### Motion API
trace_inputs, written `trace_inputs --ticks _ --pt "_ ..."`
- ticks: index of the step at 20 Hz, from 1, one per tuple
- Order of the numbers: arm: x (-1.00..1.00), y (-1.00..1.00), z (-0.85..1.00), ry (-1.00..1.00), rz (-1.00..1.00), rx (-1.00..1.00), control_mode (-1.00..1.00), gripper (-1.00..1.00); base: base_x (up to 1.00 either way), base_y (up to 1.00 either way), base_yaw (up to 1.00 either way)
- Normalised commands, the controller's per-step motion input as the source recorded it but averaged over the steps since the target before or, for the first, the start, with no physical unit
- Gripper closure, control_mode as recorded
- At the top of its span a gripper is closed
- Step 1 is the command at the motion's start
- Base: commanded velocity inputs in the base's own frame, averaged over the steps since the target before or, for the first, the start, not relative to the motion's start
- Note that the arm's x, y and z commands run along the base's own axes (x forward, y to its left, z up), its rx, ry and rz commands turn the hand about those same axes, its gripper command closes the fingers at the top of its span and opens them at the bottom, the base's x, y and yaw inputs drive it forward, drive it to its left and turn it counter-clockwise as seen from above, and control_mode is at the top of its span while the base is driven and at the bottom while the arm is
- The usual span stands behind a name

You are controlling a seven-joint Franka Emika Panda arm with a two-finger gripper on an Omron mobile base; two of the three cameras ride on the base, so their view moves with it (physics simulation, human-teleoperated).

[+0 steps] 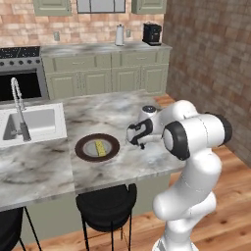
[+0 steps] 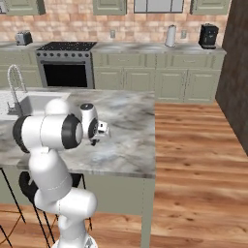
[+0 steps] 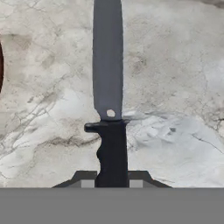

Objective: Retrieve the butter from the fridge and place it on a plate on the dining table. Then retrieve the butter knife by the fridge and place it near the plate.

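The gripper (image 3: pixel 111 183) is clamped on the knife (image 3: pixel 108 87) handle, blade running straight ahead over the table (image 3: pixel 175 65). The plate (image 1: pixel 97 147), butter (image 1: pixel 101 148) on it, lies just to its left.

The butter knife (image 3: pixel 108 65) blade tip runs off frame.

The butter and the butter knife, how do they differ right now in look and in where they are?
The butter is a small pale-yellow stick; the butter knife is long, slim and dark, with a grey blade and black handle. The butter lies on the plate, free of the robot; the butter knife is held by its handle in the shut gripper, over bare marble beside the plate. Both are at the dining table.
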Motion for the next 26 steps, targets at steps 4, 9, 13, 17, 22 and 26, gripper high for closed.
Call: trace_inputs --ticks 4,9,13,17,22,26 --pt "0.31 0.0 -0.33 0.05 0.01 0.0 -1.0 1.0 0.0 0.0 0.0" --pt "0.28 0.0 -0.31 0.05 0.01 0.0 -1.0 1.0 0.0 0.0 0.0" --pt "0.2 0.06 -0.26 0.03 0.0 0.0 -1.0 1.0 0.0 0.0 0.0" --pt "0.1 0.11 -0.08 0.0 0.0 0.0 -1.0 1.0 0.0 0.0 0.0" --pt "0.04 0.05 -0.03 0.0 0.0 0.0 -1.0 1.0 0.0 0.0 0.0" --pt "0.03 0.05 -0.04 0.0 0.0 0.0 -1.0 1.0 0.0 0.0 0.0"
